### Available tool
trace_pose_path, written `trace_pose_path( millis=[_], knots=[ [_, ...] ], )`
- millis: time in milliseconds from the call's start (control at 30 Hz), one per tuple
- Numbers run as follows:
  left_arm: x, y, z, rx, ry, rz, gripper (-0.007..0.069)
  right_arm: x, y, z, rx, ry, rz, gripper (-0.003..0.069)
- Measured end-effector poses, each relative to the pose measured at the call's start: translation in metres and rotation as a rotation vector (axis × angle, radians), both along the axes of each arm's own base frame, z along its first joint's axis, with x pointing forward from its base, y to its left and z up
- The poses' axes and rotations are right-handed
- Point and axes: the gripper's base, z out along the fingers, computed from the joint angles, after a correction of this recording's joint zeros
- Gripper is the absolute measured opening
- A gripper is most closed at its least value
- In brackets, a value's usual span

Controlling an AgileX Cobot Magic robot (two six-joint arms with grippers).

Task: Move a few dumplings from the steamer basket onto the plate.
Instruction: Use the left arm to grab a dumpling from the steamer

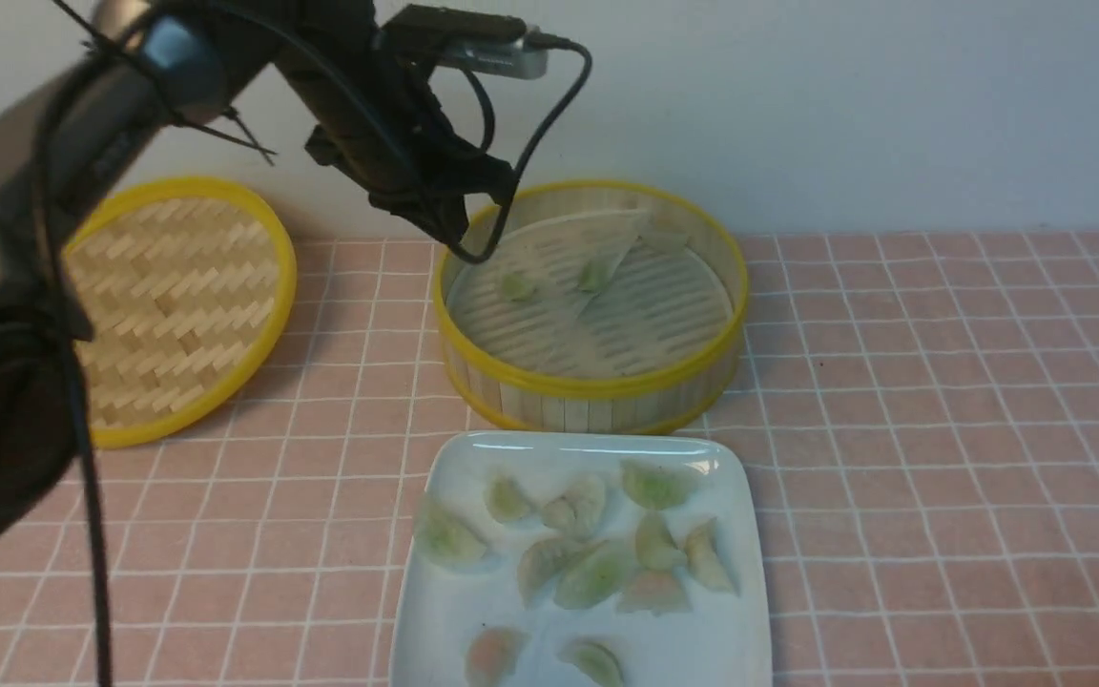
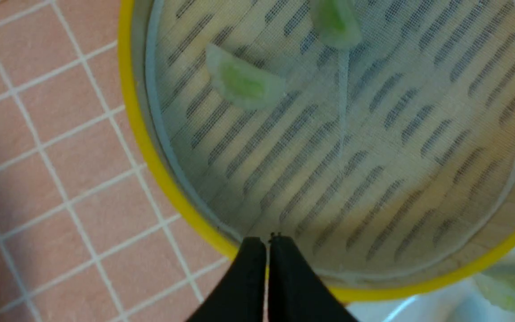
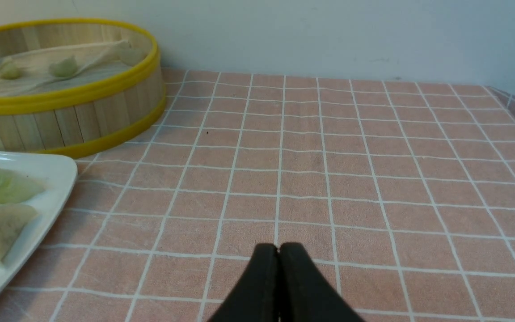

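Currently my left gripper (image 2: pixel 267 243) is pinched fully shut with nothing in it. It hangs over the far-left rim of the steamer basket (image 1: pixel 597 386) and looks clear of it.

Target is the nearest dumpling (image 2: pixel 244 82), flat on the liner (image 2: pixel 373 134) in the left half of the basket floor. From my tips it lies ahead and further into the basket. In the front view that reads as right of the tips and lower. Its long axis runs slanted against the seam between my fingers, neither along it nor square to it. So I reckon: open, turn the wrist to close across the short side, then drop in.

The second dumpling (image 2: pixel 334 22) sits just beyond, by the liner's fold. A flap of the liner looks tucked near the far wall.

Left arm is clearly the nearer one. My right gripper (image 3: pixel 279 250) is also closed on nothing, over bare tablecloth (image 3: pixel 373 179), well to the right of the basket.

The plate (image 1: pixel 702 649) sits just in front of the basket, already carrying the plated dumplings (image 1: pixel 597 572), so probably little left to shift
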Motion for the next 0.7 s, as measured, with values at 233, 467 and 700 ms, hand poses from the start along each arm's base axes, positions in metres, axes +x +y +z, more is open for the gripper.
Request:
trace_pose_path(
  millis=[233, 467, 700],
  knots=[
    [0.034, -0.015, -0.044, 0.013, -0.018, -0.044, -0.0006, 0.000, 0.000, 0.000, 0.000, 0.000, 0.000, -0.0010],
    [0.046, -0.025, -0.063, 0.034, -0.105, -0.123, 0.0106, 0.000, 0.000, 0.000, 0.000, 0.000, 0.000, -0.0010],
    [0.053, -0.037, -0.089, 0.035, -0.140, -0.131, 0.0431, 0.000, 0.000, 0.000, 0.000, 0.000, 0.000, -0.0010]
  ],
)
